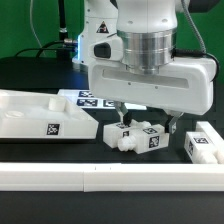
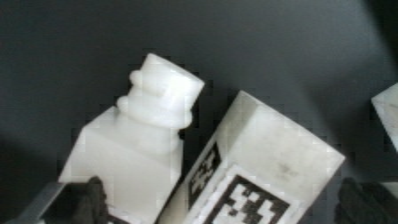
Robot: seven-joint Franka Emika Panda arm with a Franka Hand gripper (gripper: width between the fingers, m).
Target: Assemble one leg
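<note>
Two white legs lie side by side on the black table. One leg (image 1: 121,139) (image 2: 146,125) shows its narrower ribbed end; the other leg (image 1: 152,138) (image 2: 263,165) shows a black-and-white tag. My gripper (image 1: 147,126) (image 2: 217,214) is low over the pair. Its jaws stand wide apart, one dark finger (image 2: 75,205) over the first leg and the other finger (image 2: 365,200) outside the second. They grip nothing that I can see. A third leg (image 1: 203,147) lies apart at the exterior view's right, and its edge shows in the wrist view (image 2: 388,112).
The large flat white panel (image 1: 28,112) with round sockets lies at the exterior view's left. The marker board (image 1: 88,98) lies behind the legs. A long white bar (image 1: 100,178) runs along the table's front edge.
</note>
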